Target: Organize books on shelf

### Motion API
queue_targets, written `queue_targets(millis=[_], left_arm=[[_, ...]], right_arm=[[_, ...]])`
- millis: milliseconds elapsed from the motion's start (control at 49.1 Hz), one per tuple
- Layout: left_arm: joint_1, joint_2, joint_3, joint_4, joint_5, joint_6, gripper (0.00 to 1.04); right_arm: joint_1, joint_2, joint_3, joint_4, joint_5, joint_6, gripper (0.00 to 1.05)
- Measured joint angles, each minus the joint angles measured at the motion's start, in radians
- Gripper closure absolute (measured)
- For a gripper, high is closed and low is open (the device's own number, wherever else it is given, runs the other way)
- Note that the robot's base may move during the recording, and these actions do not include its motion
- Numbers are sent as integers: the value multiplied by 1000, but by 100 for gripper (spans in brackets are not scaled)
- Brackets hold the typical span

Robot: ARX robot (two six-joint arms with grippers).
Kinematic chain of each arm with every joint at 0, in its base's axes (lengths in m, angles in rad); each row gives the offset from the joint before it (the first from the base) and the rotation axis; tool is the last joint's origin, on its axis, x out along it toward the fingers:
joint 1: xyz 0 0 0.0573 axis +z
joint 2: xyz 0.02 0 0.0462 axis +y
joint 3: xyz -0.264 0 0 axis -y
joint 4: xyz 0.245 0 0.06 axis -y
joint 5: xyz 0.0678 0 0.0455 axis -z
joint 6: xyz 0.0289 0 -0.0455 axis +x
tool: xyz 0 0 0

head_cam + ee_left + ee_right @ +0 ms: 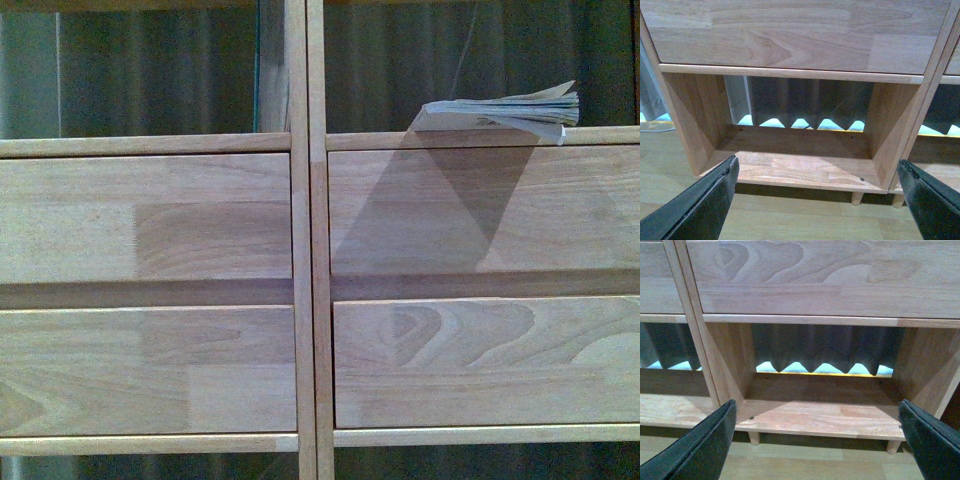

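The light-wood shelf fills the front view, with its central divider and four drawer fronts. A floppy pale book lies flat in the upper right compartment, its pages fanned and its edge overhanging the board. A thin teal edge stands upright in the upper left compartment beside the divider. Neither arm shows in the front view. My left gripper is open and empty, low before the bottom left compartment. My right gripper is open and empty, low before the bottom right compartment.
Short peg legs hold the shelf above a light wooden floor. A dark pleated curtain hangs behind the open compartments. A strip of bright light shows under the curtain.
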Motion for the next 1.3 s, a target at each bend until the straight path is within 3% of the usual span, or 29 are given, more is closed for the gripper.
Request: queue_targets(millis=[1243, 1304], left_arm=[[0, 0, 0, 0, 0, 0, 7], [0, 0, 0, 0, 0, 0, 7]], right_arm=[[0, 0, 0, 0, -2, 0, 7], [9, 5, 1, -1, 34, 7, 7]])
